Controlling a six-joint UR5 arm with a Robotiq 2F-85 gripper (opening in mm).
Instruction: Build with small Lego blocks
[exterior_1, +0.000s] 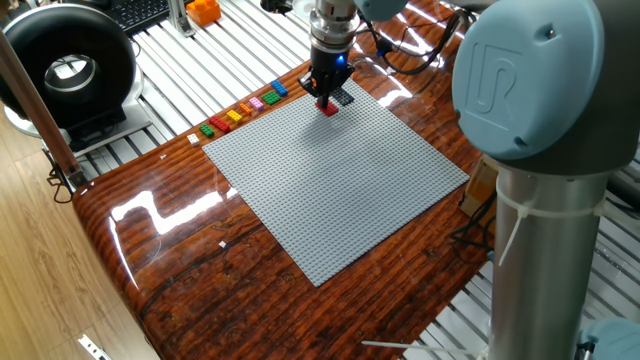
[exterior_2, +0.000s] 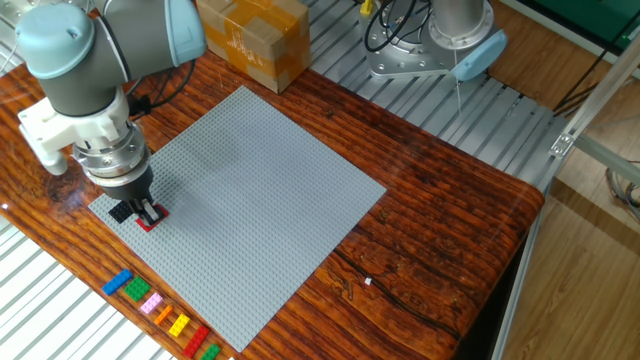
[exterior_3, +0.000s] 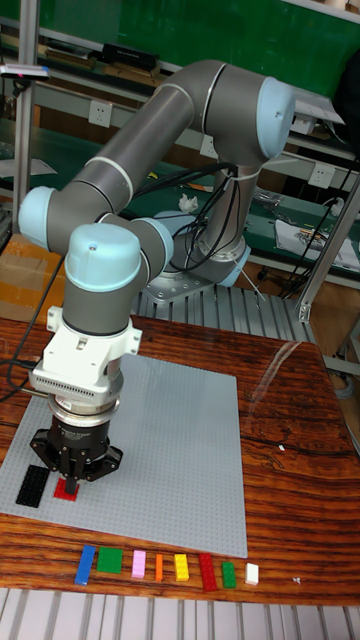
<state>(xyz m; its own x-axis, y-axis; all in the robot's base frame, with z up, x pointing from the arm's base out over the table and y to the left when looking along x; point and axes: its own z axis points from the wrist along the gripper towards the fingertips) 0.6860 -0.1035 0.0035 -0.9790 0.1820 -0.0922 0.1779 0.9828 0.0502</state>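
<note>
One fixed view: the gripper (exterior_1: 326, 100) stands vertical over the far corner of the grey baseplate (exterior_1: 340, 190), its tips down on a red brick (exterior_1: 327, 108) that sits beside a black brick (exterior_1: 342, 96) on the studs. The upright pose suits a straight downward press. Spare bricks lie in a row (exterior_1: 240, 112) on the glossy wooden table (exterior_1: 170, 250) just off the plate's edge — laid out singly, presumably for easy picking.

The other fixed view: the red brick (exterior_2: 148, 220) shows beneath the fingertips, the black brick (exterior_2: 120, 211) touching or just beside it. Whether the jaws clamp the brick or merely bear on it, I cannot tell. The spare row (exterior_2: 160, 312) runs blue, green, pink, orange, yellow, red, green.

Tall fixed view: the gripper (exterior_3: 73, 478) is low over the red brick (exterior_3: 67, 489), with the black brick (exterior_3: 32, 485) to one side. The plate is matt and finely studded; the bricks are hard, smooth plastic rectangles. The spare row (exterior_3: 160, 567) ends in a white piece (exterior_3: 252, 573).
</note>
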